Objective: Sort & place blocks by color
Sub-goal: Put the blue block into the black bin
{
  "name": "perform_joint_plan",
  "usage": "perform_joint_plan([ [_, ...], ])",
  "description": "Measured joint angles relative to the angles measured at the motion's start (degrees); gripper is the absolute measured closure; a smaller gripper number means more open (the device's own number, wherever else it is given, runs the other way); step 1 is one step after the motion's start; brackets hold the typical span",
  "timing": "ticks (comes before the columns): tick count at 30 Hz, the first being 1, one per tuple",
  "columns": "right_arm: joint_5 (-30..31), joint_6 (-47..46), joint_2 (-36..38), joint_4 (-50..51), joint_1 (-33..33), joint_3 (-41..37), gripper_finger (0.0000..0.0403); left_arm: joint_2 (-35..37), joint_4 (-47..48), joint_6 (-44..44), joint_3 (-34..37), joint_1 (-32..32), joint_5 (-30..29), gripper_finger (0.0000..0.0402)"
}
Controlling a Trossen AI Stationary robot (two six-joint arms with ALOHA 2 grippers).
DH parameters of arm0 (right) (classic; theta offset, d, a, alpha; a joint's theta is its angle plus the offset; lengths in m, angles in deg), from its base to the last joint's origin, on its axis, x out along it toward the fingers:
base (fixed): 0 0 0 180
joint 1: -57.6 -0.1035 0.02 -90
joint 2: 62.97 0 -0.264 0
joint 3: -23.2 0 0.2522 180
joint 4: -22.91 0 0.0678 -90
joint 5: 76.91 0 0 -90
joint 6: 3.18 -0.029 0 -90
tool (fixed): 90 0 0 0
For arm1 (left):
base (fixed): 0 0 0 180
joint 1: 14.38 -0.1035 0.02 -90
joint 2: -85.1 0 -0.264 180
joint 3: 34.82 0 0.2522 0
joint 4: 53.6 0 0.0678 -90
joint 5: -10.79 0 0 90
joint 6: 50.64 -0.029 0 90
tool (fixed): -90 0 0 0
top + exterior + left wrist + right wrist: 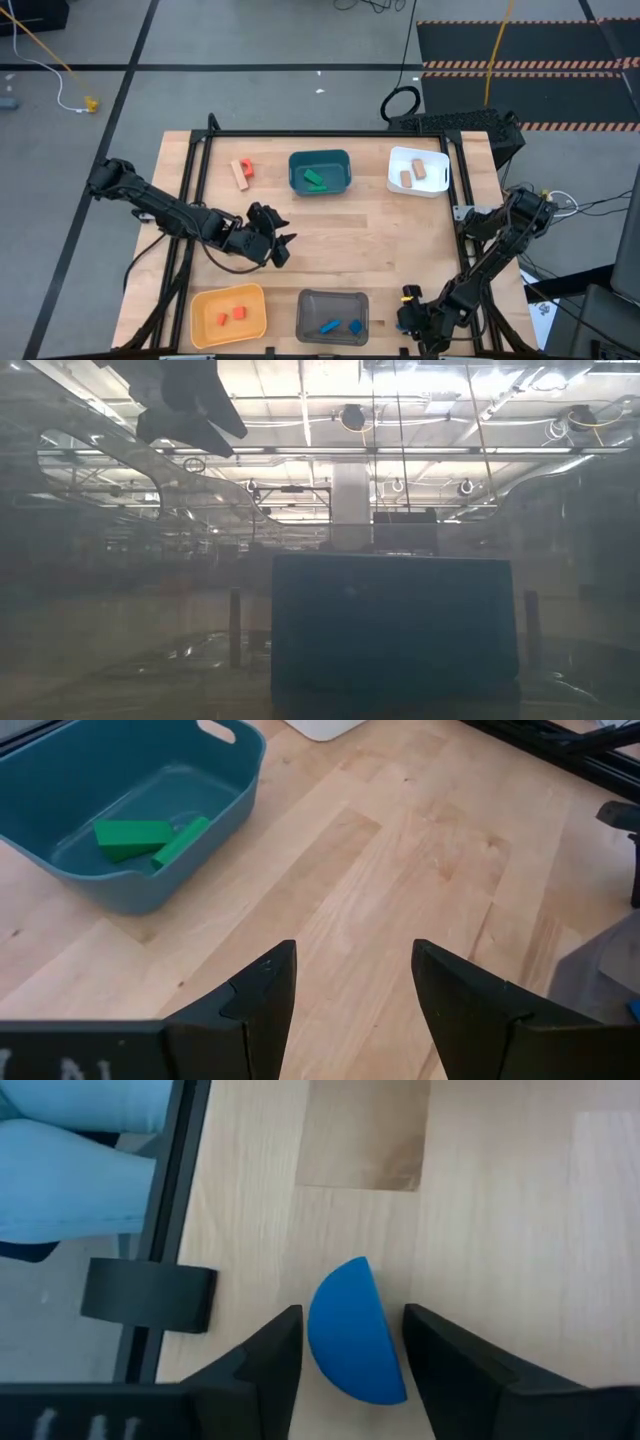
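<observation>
The wooden table (pixel 330 250) is seen whole only from above, with four bins on it. At the far edge stand the teal bin (pixel 320 172), holding two green blocks (pixel 316 179), and the white bin (pixel 418 171), holding two tan blocks (pixel 412 174). At the near edge stand the yellow bin (pixel 229 313), with two red-orange blocks (pixel 232 317), and the grey bin (pixel 333 316), with two blue blocks (pixel 341 326). A tan and a red-orange block (pixel 241 171) lie loose on the table, left of the teal bin.

The low view is filled by a dark bin wall (pixel 395 630), and no blocks can be made out there.

The left gripper (pixel 278 243) is held above the middle of the table; its wrist view shows the fingers spread wide over bare wood, with the teal bin and green blocks (pixel 150 838) ahead.

The right gripper (pixel 408 322) is low at the near right corner, just beside the grey bin. Only its wrist view shows a blue half-round block (pixel 356 1332) lying on the table between the parted fingers (pixel 270 1355), which flank it closely; whether they touch it cannot be told.
</observation>
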Motion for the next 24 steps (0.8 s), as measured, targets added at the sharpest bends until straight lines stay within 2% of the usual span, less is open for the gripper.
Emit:
perform_joint_plan([
  [7, 0.09, -0.6, 0.0, 0.2, 0.02, -0.02, 0.033, 0.0, 0.0, 0.0, 0.0, -0.01, 0.0, 0.0202],
  [11, 0.07, -2.5, 0.12, 0.05, 0.06, -0.02, 0.0333, 0.0, 0.0, -0.61, 0.0, 0.0, -0.02, 0.0202],
  [14, 2.22, -3.75, 0.92, 0.08, 0.02, -0.18, 0.0333, 0.0, -0.02, -0.89, 0.0, -0.01, -0.02, 0.0202],
  [19, 12.47, -4.49, 5.57, -0.2, 0.37, -0.18, 0.0333, 0.0, -0.02, -1.83, 0.0, 0.0, -0.02, 0.0202],
  [24, 24.01, 1.98, 10.15, -1.02, 0.5, -0.17, 0.0331, 0.0, -0.02, -2.54, 0.0, 0.0, -0.02, 0.0202],
])
